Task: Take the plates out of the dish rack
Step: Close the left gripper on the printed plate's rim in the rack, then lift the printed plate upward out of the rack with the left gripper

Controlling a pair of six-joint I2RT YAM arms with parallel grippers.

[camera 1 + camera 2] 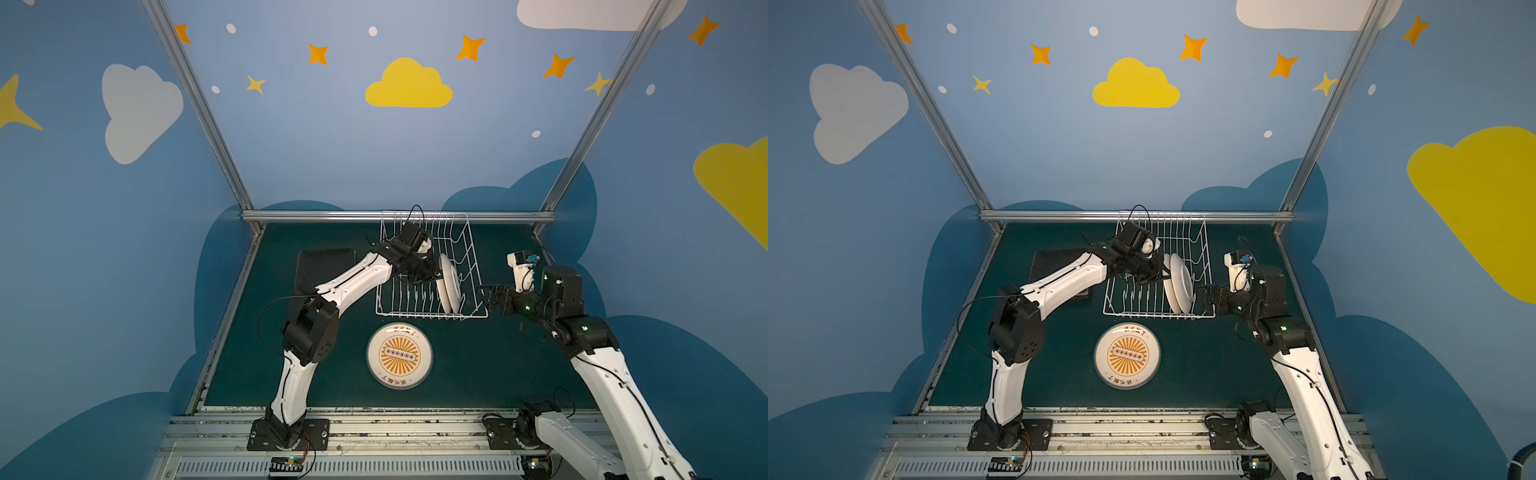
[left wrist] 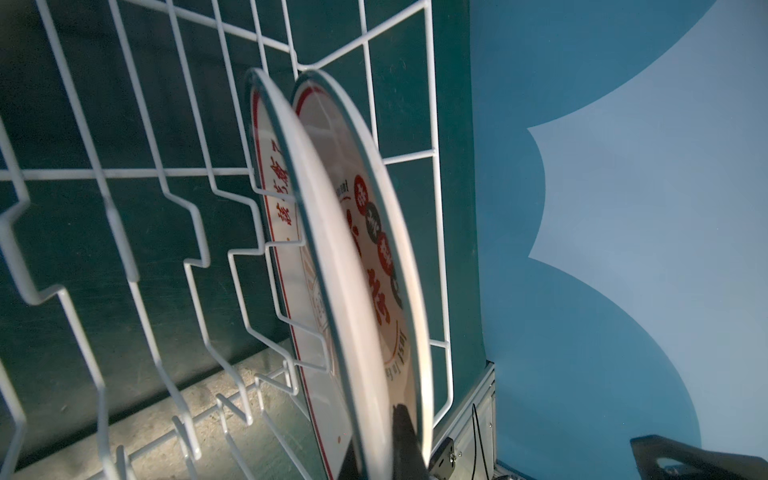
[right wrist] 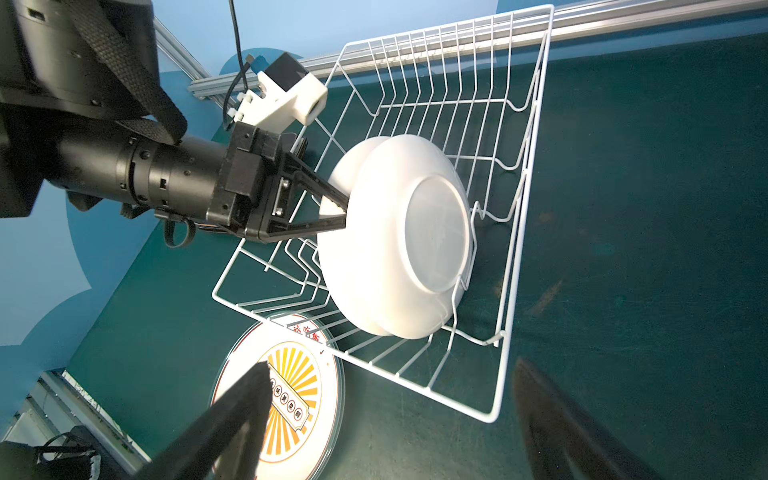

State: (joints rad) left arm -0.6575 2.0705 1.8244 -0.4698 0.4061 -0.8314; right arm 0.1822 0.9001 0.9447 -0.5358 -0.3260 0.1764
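Grip first: your left pincer is pressed together on the rim of the left-hand standing plate, the one of the upright pair that stands nearer the left arm. In the left wrist view one dark finger sits in the gap between that plate's white back and the printed face of the right-hand standing plate.

Both plates stand on edge, close side by side and leaning a little, at the right-hand end of the dish rack. Their faces turn toward the left arm and their plain white backs toward the right arm.

The rack sits at the back of the green tabletop, close to the rear rail. Just in front of it a round white plate with an orange sunburst centre lies flat, face up. A black rounded-square plate lies flat to the rack's left, partly under the left arm; whether more lie beneath it you cannot tell.

Your right pincer is spread wide at the rack's front right corner; you cannot tell whether it touches the wire.
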